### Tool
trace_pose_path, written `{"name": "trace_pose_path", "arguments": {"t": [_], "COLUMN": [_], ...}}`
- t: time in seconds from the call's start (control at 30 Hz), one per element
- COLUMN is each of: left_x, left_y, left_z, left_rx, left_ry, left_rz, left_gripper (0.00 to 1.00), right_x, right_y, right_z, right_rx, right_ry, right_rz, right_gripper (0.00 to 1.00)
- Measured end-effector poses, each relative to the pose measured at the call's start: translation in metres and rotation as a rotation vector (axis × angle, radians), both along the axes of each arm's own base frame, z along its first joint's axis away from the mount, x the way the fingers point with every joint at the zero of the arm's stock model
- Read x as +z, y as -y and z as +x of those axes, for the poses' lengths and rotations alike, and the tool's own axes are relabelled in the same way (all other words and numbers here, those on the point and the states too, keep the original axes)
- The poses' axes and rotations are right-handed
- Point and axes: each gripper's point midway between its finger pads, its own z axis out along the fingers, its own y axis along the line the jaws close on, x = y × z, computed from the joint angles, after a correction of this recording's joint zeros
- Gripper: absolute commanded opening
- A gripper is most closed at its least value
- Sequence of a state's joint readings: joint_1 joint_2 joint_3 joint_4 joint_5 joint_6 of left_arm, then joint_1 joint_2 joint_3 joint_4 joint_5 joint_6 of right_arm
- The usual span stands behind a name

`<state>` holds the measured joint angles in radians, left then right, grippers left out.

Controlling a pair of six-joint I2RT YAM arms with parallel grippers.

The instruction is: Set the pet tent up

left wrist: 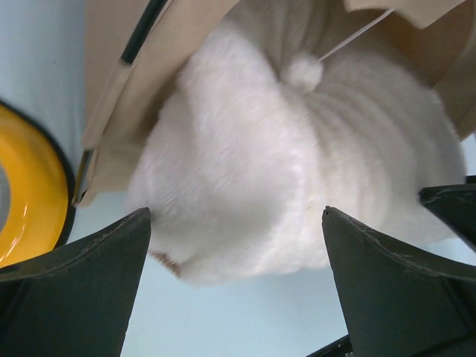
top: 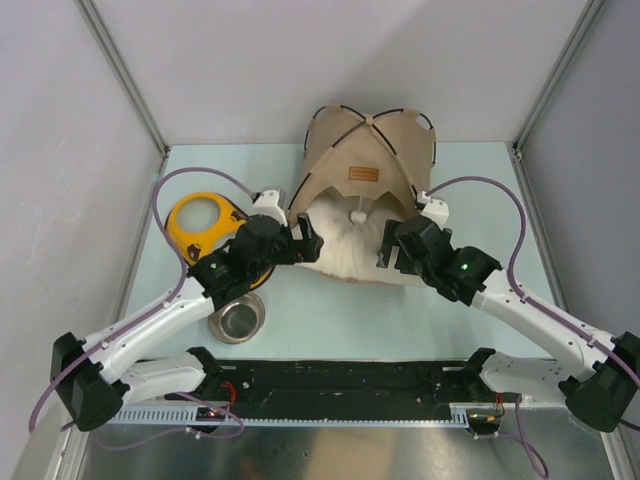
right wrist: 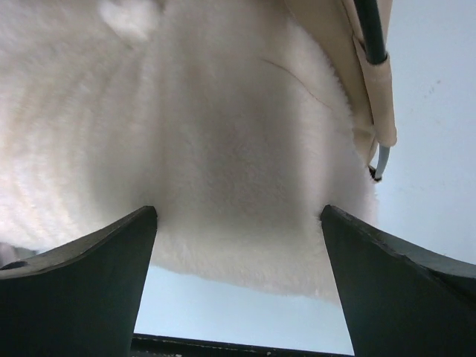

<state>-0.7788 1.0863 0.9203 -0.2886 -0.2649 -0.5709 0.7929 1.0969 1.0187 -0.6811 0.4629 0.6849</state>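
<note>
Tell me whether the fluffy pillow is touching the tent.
Touching. The left wrist view shows the pillow sitting inside the tent, its fabric resting on the fur.

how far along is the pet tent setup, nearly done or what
Done: the pet tent stands up with its black poles arched and crossed on top, and the fluffy pillow lies in its mouth, front edge poking out. In hand: nothing; the left gripper and right gripper are both open at the pillow's front edge, gripping nothing. Left: probably only nudging the pillow further in, if at all.
</note>
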Motion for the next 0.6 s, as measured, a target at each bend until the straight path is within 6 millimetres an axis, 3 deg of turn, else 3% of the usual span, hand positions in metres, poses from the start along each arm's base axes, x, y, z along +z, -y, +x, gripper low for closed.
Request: {"name": "trace_pose_path", "arguments": {"t": [0.13, 0.17, 0.37, 0.43, 0.5, 0.53, 0.6], "left_x": [-0.029, -0.037, -0.065, -0.072, -0.075, -0.075, -0.072], "left_y": [-0.015, -0.018, -0.004, 0.006, 0.016, 0.021, 0.028], "left_z": [-0.011, -0.012, -0.009, -0.006, -0.003, -0.002, 0.0], "left_rx": [0.05, 0.058, 0.033, 0.011, -0.021, -0.036, -0.063], "left_ry": [-0.069, -0.089, -0.169, -0.192, -0.208, -0.212, -0.211], "left_rz": [0.026, 0.038, 0.074, 0.078, 0.077, 0.074, 0.065], "left_gripper": [1.0, 0.96, 0.48, 0.32, 0.17, 0.09, 0.02], "right_x": [-0.022, -0.027, -0.049, -0.051, -0.05, -0.049, -0.049], "right_y": [0.001, 0.0, -0.02, -0.029, -0.037, -0.041, -0.046], "right_z": [-0.005, -0.005, 0.003, 0.005, 0.008, 0.011, 0.015], "right_rx": [-0.004, 0.0, 0.013, 0.034, 0.055, 0.061, 0.075], "right_ry": [-0.044, -0.054, -0.07, -0.056, -0.036, -0.024, -0.007], "right_rz": [-0.014, -0.013, 0.0, 0.007, 0.011, 0.019, 0.015], "right_gripper": [0.93, 0.88, 0.58, 0.38, 0.13, 0.06, 0.02]}}
